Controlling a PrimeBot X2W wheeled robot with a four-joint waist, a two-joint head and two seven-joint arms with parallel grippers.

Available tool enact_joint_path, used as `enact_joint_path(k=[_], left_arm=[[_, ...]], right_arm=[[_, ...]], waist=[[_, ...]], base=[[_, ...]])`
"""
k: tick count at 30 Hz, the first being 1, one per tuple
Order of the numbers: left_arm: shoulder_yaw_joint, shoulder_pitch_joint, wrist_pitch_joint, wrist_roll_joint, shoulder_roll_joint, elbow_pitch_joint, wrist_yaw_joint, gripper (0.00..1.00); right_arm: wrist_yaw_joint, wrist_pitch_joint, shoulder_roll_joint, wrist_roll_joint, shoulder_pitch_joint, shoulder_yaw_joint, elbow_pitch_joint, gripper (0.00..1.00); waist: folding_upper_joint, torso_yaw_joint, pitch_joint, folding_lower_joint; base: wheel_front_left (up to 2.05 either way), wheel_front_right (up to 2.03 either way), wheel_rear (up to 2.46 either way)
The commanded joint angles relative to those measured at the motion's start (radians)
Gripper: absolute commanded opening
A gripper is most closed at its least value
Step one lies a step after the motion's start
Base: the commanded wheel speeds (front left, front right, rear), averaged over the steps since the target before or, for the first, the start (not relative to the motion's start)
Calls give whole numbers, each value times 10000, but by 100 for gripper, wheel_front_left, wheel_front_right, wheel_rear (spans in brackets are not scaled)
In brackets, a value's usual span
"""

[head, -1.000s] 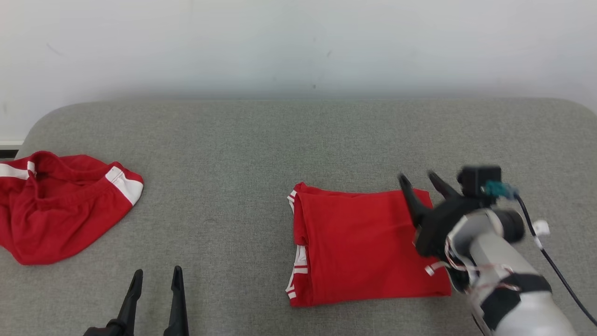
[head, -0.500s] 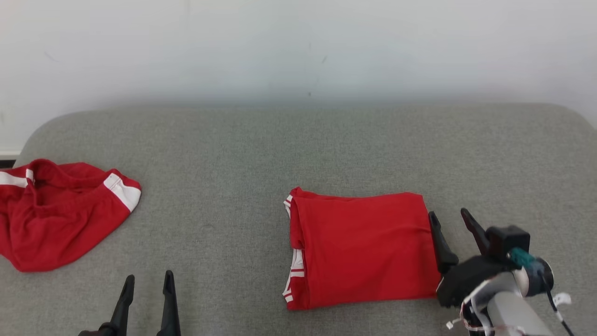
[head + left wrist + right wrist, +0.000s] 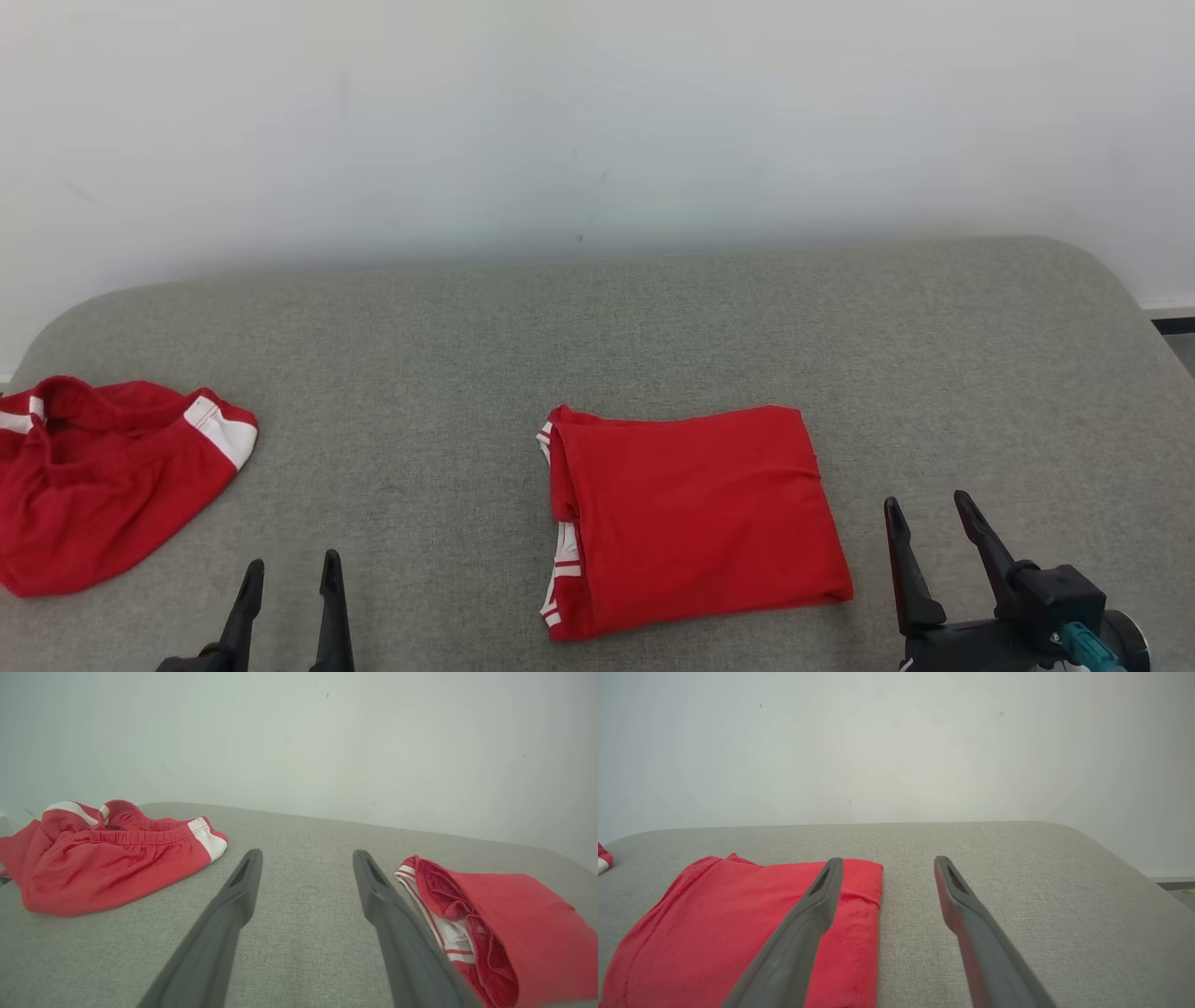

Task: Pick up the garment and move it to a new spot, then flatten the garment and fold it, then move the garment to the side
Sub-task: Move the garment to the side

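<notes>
Two red garments on a grey padded surface (image 3: 597,327). Item one, folded garment (image 3: 691,518): a neat rectangle at lower centre-right of the head view, its white-striped edges stacked along the left side. The fold looks complete, so the step in hand is probably the last one, shifting it aside. Item two, crumpled garment (image 3: 103,476): a loose heap at the far left edge. Left gripper (image 3: 292,562): bottom left, fingers spread, empty, between the two garments and apart from both. Right gripper (image 3: 926,502): bottom right, fingers spread, empty, just beside the folded garment's right edge, not touching. Next move, by judgement: pinch all layers at one edge together, then carry the stack without letting it open.
</notes>
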Motion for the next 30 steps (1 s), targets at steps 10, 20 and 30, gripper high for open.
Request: enact_joint_path(k=[10, 20, 30], left_arm=[[112, 55, 0, 113, 4, 545, -138, 100], [244, 158, 0, 171, 4, 624, -169, 100], [294, 220, 0, 247, 4, 719, -226, 100]], right_arm=[[-24, -38, -326, 311, 488, 293, -396, 100], [-24, -38, -240, 436, 636, 258, -550, 100], [-24, -39, -139, 359, 629, 157, -540, 100]], waist=[[1, -300, -316, 1], [1, -229, -382, 1], [1, -218, -340, 1]], base=[[0, 0, 0], [0, 0, 0], [0, 0, 0]])
